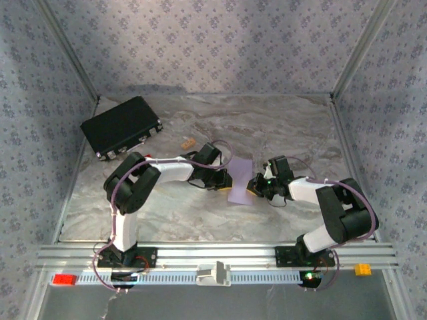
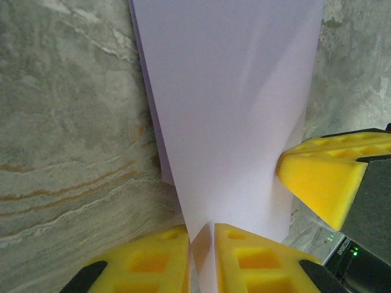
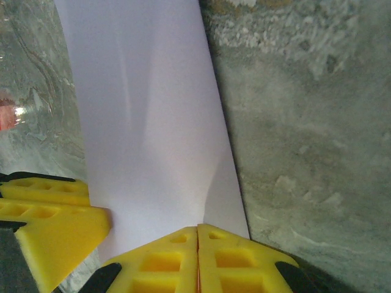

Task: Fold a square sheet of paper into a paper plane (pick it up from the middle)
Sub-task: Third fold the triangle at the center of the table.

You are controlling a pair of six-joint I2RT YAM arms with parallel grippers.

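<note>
Marbled grey tabletop (image 1: 167, 213): at mid-frame the L tool (image 1: 225, 181) and R tool (image 1: 256, 186) face each other, L w/ yellow fingers still closing, R w/ yellow fingers (image 2: 256, 256) pinched shut, on opposite edges of the folded lilac sheet of paper (image 1: 240, 179) betw. them. Farther back sits a small tan block (image 1: 188, 143), then a black case (image 1: 122, 127) at upper left.

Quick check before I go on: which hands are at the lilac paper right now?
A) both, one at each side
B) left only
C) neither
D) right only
A: the left hand has its yellow fingers still closing and the right hand has its yellow fingers closed at the lilac paper, and the top view shows them at opposite sides of it.
</note>
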